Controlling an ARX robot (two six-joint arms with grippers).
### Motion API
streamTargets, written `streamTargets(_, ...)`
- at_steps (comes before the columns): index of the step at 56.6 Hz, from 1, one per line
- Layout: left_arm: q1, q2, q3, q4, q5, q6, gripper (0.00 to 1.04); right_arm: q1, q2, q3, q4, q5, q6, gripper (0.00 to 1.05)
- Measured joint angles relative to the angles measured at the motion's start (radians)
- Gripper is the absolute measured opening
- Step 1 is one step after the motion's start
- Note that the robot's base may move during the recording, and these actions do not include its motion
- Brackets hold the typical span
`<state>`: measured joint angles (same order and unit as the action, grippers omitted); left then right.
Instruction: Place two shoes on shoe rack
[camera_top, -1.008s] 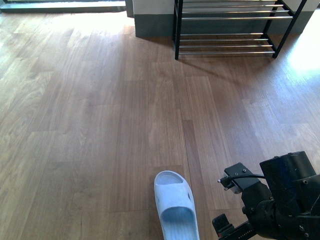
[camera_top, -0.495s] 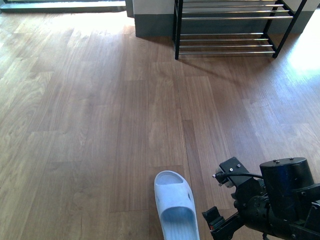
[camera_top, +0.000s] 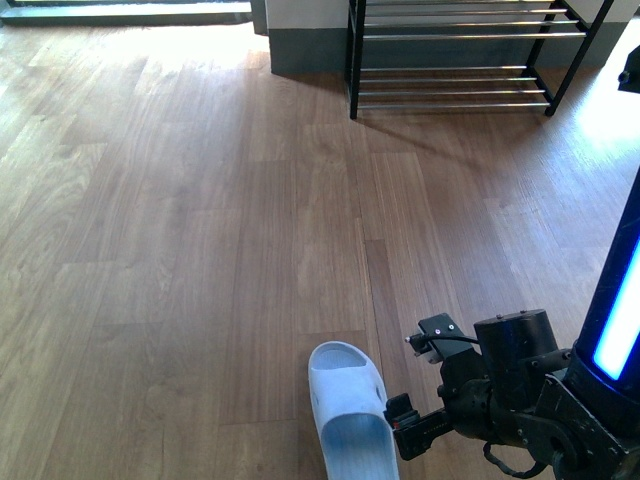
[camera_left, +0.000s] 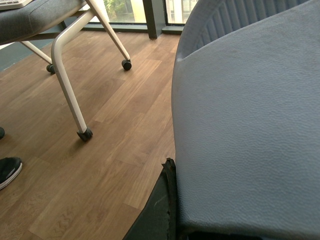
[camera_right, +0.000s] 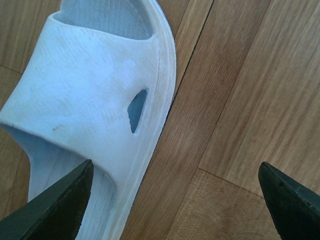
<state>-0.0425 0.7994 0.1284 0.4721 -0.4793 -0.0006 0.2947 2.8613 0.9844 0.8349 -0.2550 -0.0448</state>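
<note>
The slide (camera_top: 350, 410) is lying toe-up at the bottom centre of the front view, flat on the wooden floor (camera_top: 200, 250). The rack (camera_top: 354, 60) is standing at the top right, well apart from it, so a long carry is waiting. The right pincer (camera_top: 405, 432) is hanging just beside the slide's right edge. In its wrist view, the two dark tips are spread wide and gripping nothing. One tip is sitting over the strap, the other over bare boards, with the slit side wall between them. That looks like lining up to straddle the strap's edge, the firmest part to pinch. The left pincer I cannot judge, as its camera is filling up with the other slide (camera_left: 250, 125). No second shoe is showing in the front view.
</note>
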Motion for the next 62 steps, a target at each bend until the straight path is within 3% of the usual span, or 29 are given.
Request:
streamTargets(27, 0.0, 0.0, 0.0, 0.0, 0.0, 0.0, 0.02, 0.02, 0.101, 0.094, -0.031, -0.014, 0.053, 0.96)
streamTargets(62, 0.0, 0.0, 0.0, 0.0, 0.0, 0.0, 0.02, 0.039, 0.122, 0.019, 0.134, -0.006, 0.135, 0.96)
